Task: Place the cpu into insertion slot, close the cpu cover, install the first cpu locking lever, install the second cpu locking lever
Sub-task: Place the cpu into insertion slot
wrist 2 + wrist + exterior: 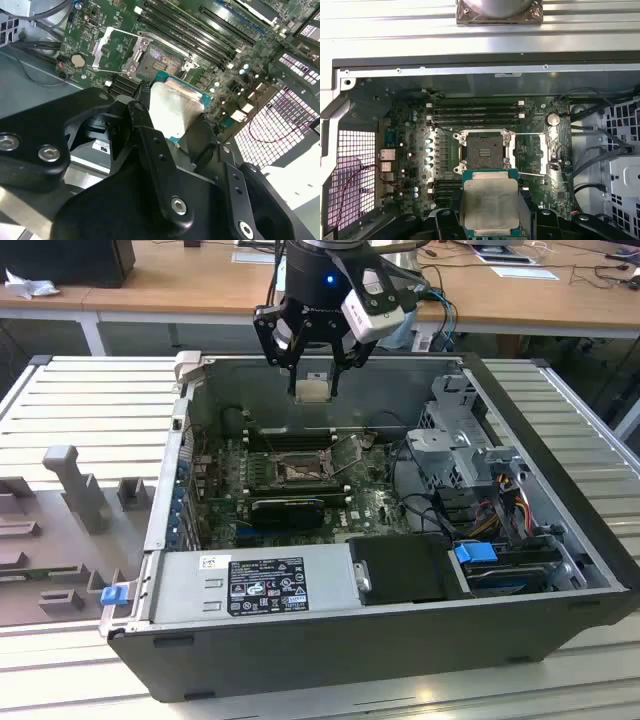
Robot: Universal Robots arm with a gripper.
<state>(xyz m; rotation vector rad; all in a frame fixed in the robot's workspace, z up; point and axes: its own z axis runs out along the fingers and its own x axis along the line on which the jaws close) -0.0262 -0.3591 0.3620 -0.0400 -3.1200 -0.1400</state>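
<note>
My gripper (312,380) hangs over the inside of the open computer case, shut on the cpu (312,391), a pale square chip seen flat between the fingers in both wrist views (490,205) (175,107). Below and ahead lies the insertion slot (484,150) (162,60) (297,470), a black-rimmed square socket on the green motherboard, uncovered and with nothing in it. The cpu cover (540,152) (109,47) stands swung open beside the slot. Two thin locking levers (529,134) stick out sideways, unlatched. The cpu is well above the board and touches nothing but the fingers.
Long black memory slots (475,112) run along one side of the socket. A power supply (260,585) fills the case's near side, and a drive cage (460,445) with cables is at the exterior view's right. Grey fixtures (70,480) stand on the table outside the case.
</note>
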